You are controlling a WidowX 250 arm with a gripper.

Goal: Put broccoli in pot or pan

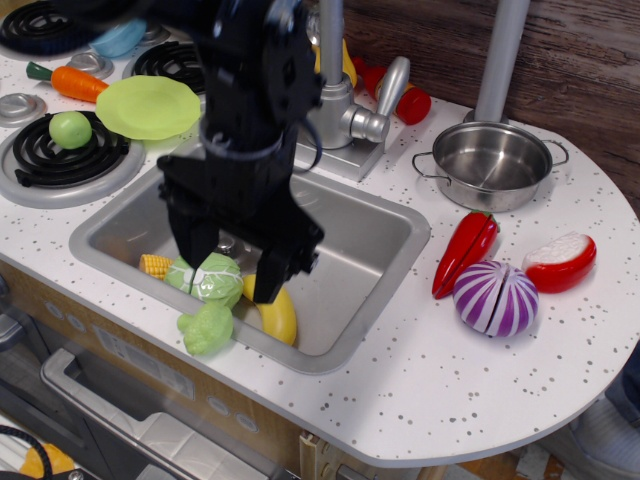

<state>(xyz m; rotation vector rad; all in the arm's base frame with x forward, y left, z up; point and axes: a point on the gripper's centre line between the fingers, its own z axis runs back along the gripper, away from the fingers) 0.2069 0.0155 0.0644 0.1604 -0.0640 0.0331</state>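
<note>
The broccoli (206, 328), a small light-green lumpy toy, lies at the front edge of the sink (380, 225), next to the round green cabbage (210, 277) and the banana (275, 315). The shiny steel pot (491, 164) with two loop handles stands empty on the counter at the right of the faucet. My black gripper (230, 268) hangs open over the sink, its two fingers either side of the cabbage, just above and behind the broccoli. It holds nothing.
A corn piece (154, 265) lies in the sink; the lid is mostly hidden by my arm. The faucet (340, 100) stands behind the sink. A red pepper (465, 252), purple onion (496, 297) and red-white piece (560, 262) lie at right. The stove at left holds a green ball (70, 129), green plate (148, 106) and carrot (68, 82).
</note>
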